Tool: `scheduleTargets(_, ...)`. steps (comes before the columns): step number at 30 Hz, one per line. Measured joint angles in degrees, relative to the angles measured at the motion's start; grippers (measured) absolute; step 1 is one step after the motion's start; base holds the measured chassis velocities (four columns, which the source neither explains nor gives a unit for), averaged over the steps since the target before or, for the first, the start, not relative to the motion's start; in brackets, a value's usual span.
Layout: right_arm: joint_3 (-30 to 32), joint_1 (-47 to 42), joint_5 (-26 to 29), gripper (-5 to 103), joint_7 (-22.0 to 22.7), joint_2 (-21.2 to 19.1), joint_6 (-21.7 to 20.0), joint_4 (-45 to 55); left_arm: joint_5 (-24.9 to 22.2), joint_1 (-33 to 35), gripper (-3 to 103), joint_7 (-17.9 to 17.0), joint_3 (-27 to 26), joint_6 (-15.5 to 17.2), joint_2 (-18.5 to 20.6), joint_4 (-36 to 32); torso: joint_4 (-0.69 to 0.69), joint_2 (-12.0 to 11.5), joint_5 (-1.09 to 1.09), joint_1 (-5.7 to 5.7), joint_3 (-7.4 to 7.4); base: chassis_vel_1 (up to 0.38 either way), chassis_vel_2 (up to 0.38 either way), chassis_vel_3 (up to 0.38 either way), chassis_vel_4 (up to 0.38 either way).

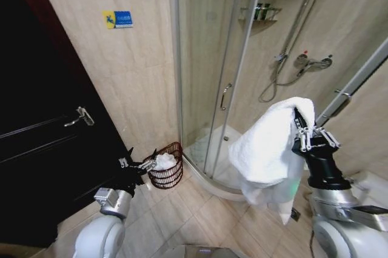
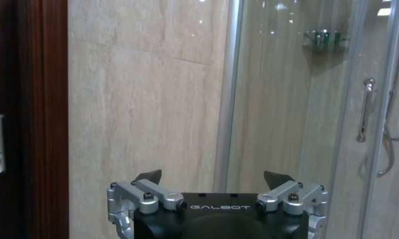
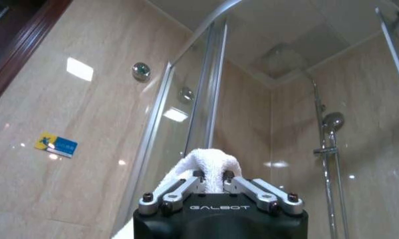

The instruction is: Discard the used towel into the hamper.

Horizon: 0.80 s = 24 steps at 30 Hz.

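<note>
A white towel (image 1: pixel 267 149) hangs in loose folds from my right gripper (image 1: pixel 299 120), which is shut on its top edge, raised at the right in front of the shower. In the right wrist view the towel (image 3: pixel 209 164) bulges up between the closed fingers. The hamper (image 1: pixel 168 167), a small dark reddish-brown wire basket, stands on the floor by the shower's glass corner with something white inside. My left gripper (image 1: pixel 134 164) sits low at the left, just beside the hamper, and the left wrist view shows my left gripper (image 2: pixel 213 178) open and holding nothing.
A dark wooden door (image 1: pixel 42 137) with a metal handle (image 1: pixel 82 115) fills the left. The curved glass shower enclosure (image 1: pixel 224 88) stands behind the hamper, with its raised tray (image 1: pixel 212 176) on the floor. Beige tiled floor (image 1: pixel 182 215) lies between my arms.
</note>
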Motion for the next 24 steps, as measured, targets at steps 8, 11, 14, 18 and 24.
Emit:
scheduleTargets(8, -0.01, 0.07, 0.18, 9, -0.16, -0.12, 0.17, 0.0, 0.0, 0.0, 100, 0.0, 0.03, 0.0, -0.02, 0.0, -0.02, 0.0, 0.02, 0.0, 0.0, -0.036, -0.03, 0.025, 0.025)
scheduleTargets(11, -0.02, 0.11, 0.18, 9, -0.24, -0.16, 0.26, 0.0, 0.0, 0.0, 100, 0.0, 0.03, 0.0, -0.02, 0.0, -0.02, -0.01, 0.01, 0.01, 0.0, 0.0, 0.0, 0.0, 0.0)
scheduleTargets(14, -0.02, 0.21, 0.15, 9, -0.6, -0.2, 0.59, 0.0, 0.0, 0.0, 100, 0.0, 0.02, 0.0, -0.02, 0.0, -0.02, 0.0, -0.01, 0.0, 0.0, 0.0, 0.0, 0.0, 0.0)
scheduleTargets(18, -0.14, 0.34, 0.16, 9, -0.61, -0.13, 0.63, 0.0, 0.0, 0.0, 100, 0.0, 0.01, 0.0, -0.01, 0.0, -0.02, 0.0, -0.01, 0.0, 0.0, 0.044, 0.04, 0.017, 0.029)
scheduleTargets(24, -0.09, 0.31, 0.18, 9, -0.45, -0.19, 0.61, 0.0, 0.0, 0.0, 100, 0.0, 0.01, 0.0, -0.01, 0.0, -0.02, 0.0, 0.0, 0.0, 0.0, 0.052, 0.057, 0.051, 0.055)
